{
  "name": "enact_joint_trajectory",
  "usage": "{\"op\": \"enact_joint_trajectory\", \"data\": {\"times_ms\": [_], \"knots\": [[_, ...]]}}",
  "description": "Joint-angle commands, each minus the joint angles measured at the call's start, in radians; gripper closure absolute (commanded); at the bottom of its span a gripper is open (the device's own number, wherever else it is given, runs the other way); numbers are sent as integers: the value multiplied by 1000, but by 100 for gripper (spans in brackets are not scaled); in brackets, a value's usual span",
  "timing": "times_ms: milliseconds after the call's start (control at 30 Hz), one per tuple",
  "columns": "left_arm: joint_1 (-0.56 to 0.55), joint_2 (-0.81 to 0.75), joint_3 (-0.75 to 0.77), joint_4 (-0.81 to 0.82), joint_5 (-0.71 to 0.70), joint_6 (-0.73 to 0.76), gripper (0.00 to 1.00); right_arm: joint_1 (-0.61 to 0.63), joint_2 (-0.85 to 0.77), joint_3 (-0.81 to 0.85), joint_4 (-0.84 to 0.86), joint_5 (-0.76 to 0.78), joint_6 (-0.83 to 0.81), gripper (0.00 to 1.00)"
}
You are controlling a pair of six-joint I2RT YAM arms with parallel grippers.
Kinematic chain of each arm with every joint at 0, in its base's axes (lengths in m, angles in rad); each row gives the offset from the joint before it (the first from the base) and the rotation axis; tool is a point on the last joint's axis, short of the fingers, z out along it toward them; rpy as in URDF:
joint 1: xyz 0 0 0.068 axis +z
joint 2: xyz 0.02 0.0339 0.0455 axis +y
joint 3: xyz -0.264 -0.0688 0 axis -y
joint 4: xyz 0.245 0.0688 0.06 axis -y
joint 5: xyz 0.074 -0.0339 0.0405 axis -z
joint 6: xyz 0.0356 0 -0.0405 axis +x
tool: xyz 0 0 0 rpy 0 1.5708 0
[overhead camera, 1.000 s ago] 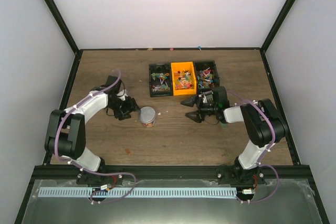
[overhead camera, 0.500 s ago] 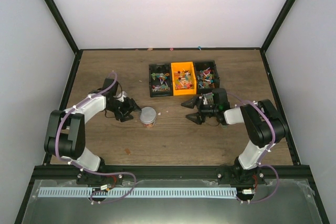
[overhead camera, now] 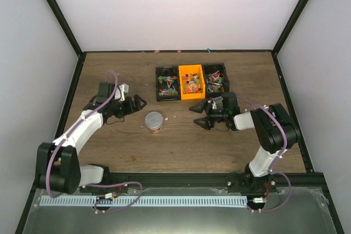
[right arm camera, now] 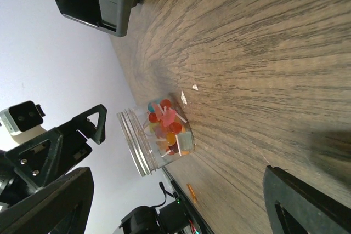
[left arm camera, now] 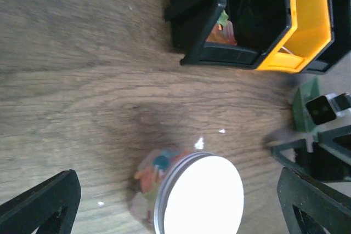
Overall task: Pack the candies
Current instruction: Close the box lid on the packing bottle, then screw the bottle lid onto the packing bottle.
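Left arm reaches long up the left side, left claw (overhead camera: 137, 102) spread wide and empty just upper-left of the small clear round jar with silver lid (overhead camera: 154, 121). The mixed-colour wrapped candies (right arm camera: 166, 127) sit inside it. Right arm's folded at lower right, right claw (overhead camera: 200, 114) gaping empty, right of the jar.

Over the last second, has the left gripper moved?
Yes. The left gripper has drawn away from the jar, toward the far edge; the jar stays put.
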Motion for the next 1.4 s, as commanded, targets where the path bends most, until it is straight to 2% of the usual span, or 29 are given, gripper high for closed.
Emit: {"op": "enact_joint_trajectory", "data": {"times_ms": [0, 200, 367, 500, 567, 800, 867, 967, 1000, 1033, 1133, 1233, 1367], "knots": [[-3, -76, -115, 199, -112, 107, 0, -2, 26, 16, 16, -2, -5, 14], [-4, -217, -344, 493, -157, 17, 0, -3, 61, 58, -12, -7, -31, 14], [-7, -279, -445, 637, -265, 11, 0, -2, 87, 94, -50, -10, -62, 14], [-37, -361, -551, 823, -228, 115, 0, -2, 112, 117, -86, -19, -91, 14], [-64, -394, -573, 836, -250, 152, 0, -3, 125, 129, -102, -22, -106, 14], [-172, -428, -560, 706, -286, 286, 0, -2, 172, 171, -154, -33, -141, 14], [-175, -421, -579, 750, -244, 230, 0, -2, 184, 180, -161, -35, -149, 14], [-186, -374, -667, 998, -89, 141, 0, -3, 197, 182, -166, -39, -153, 14], [-201, -358, -700, 1042, -49, 159, 0, -2, 200, 181, -167, -41, -152, 14], [-226, -342, -685, 977, -100, 160, 0, -3, 203, 180, -166, -40, -154, 14], [-309, -304, -628, 859, -185, 326, 0, -3, 205, 170, -169, -38, -158, 14], [-331, -315, -623, 860, -261, 367, 0, -4, 211, 162, -171, -39, -161, 14], [-333, -304, -640, 872, -252, 427, 0, -10, 221, 158, -186, -33, -171, 14]]}}
